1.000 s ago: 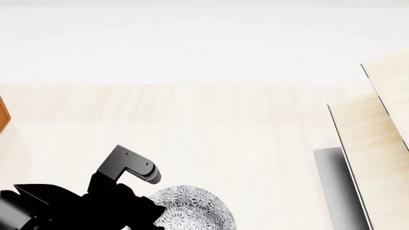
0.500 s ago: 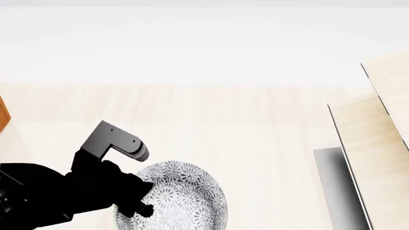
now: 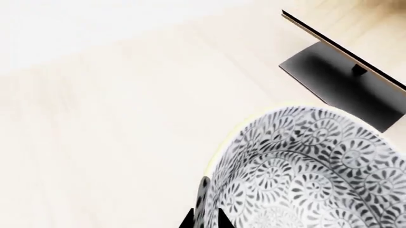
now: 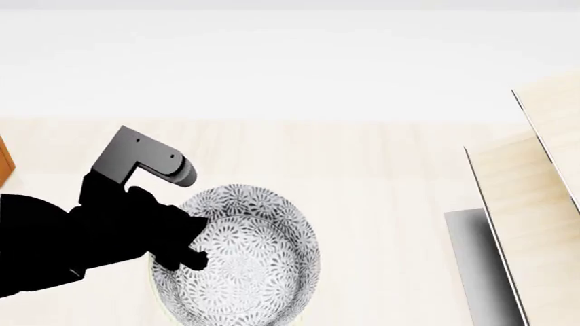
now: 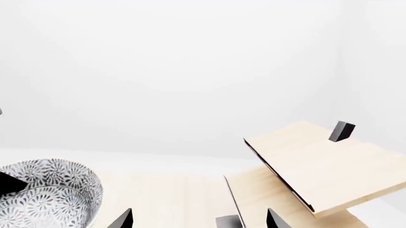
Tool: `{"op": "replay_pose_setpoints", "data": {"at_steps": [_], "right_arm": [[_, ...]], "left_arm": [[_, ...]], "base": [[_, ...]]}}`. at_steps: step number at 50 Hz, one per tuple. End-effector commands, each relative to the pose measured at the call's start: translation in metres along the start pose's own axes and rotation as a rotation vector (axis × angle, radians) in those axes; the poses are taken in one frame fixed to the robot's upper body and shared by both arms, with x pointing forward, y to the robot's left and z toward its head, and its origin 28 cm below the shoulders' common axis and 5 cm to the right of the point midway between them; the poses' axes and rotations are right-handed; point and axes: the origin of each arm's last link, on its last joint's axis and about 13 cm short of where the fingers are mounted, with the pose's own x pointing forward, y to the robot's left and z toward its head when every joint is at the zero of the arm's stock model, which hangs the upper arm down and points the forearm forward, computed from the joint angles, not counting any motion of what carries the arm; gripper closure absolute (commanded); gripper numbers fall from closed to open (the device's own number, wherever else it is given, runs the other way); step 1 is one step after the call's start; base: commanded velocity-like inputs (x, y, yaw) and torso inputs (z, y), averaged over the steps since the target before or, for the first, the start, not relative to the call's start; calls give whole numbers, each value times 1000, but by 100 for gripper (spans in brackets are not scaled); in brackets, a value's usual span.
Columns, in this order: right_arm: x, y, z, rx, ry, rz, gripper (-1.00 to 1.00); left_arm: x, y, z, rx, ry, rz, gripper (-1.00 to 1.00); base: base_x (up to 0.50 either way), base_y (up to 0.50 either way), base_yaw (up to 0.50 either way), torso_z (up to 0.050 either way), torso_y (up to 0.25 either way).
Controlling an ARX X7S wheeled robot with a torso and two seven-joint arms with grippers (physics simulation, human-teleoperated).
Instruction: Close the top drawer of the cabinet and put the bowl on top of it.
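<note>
The bowl [image 4: 249, 261], white with a fine grey floral pattern, hangs over the pale table, low and left of centre in the head view. My left gripper [image 4: 192, 243] is shut on its left rim. In the left wrist view the rim of the bowl [image 3: 304, 171] runs between the two dark fingertips of the left gripper [image 3: 204, 219]. My right gripper [image 5: 198, 221] is open with nothing between its fingers, and the bowl [image 5: 44, 194] shows off to one side of it. The cabinet [image 4: 5, 164] is only an orange-brown sliver at the left edge. The top drawer is out of view.
A pale wood slanted rack [image 4: 534, 197] on a black base [image 4: 466, 258] stands at the right. It also shows in the left wrist view as the rack [image 3: 343, 45] and in the right wrist view as the rack [image 5: 317, 168]. The table [image 4: 363, 176] is pale wood.
My left gripper has moved up and away from me with the bowl in it. More of the bowl now shows in the head view.
</note>
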Motion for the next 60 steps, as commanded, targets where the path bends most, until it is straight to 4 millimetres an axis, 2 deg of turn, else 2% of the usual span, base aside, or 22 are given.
{"op": "replay_pose_setpoints", "data": {"at_steps": [1,13,23,37,46,60], "right_arm": [[0,2,0,-5,1,12,-100],[0,1,3,-3,-1,11,-100],[4,2,2,-9,8,5,-100],[5,1,7,-7,-1,-4,-100],[6,3,10,-14,-5,-3,-100],[7,5,12,-17,-12,-2,-100]], "left_arm": [[-18,-2,22,13,-62,22,100],[-38,-1,43,30,-123,68,100],[-43,2,55,32,-152,87,100],[-60,3,74,40,-199,109,100],[-78,5,93,48,-240,120,100],[-99,14,106,19,-284,156,100]], "base": [[0,0,0,0,0],[0,0,0,0,0],[0,0,0,0,0],[0,0,0,0,0],[0,0,0,0,1],[0,0,0,0,0]]}}
